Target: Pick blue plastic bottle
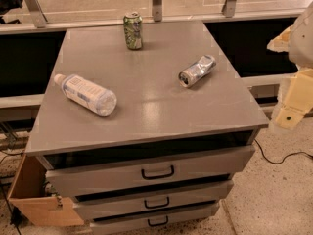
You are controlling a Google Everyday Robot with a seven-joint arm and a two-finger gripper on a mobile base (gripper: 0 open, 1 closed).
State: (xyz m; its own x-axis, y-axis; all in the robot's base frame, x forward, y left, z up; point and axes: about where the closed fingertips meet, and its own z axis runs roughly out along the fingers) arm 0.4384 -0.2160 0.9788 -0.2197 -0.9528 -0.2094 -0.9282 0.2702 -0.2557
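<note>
A blue plastic bottle (pixel 85 94) is lying on its side near the left edge of a grey drawer cabinet (pixel 161 116), well apart from a green soda can (pixel 132 31) and a crushed silver can (pixel 196 71), so seemingly free to grasp, while the gripper (pixel 292 104) is hanging beyond the right edge, open or closed I cannot tell.

Clear plastic bottle (pixel 85 94); shiny crushed can (pixel 197 71); matt end effector (pixel 293 99), right edge.

Warm overhead glare on cabinet top (pixel 146 89); gripper (pixel 291 104) pale at right edge.
</note>
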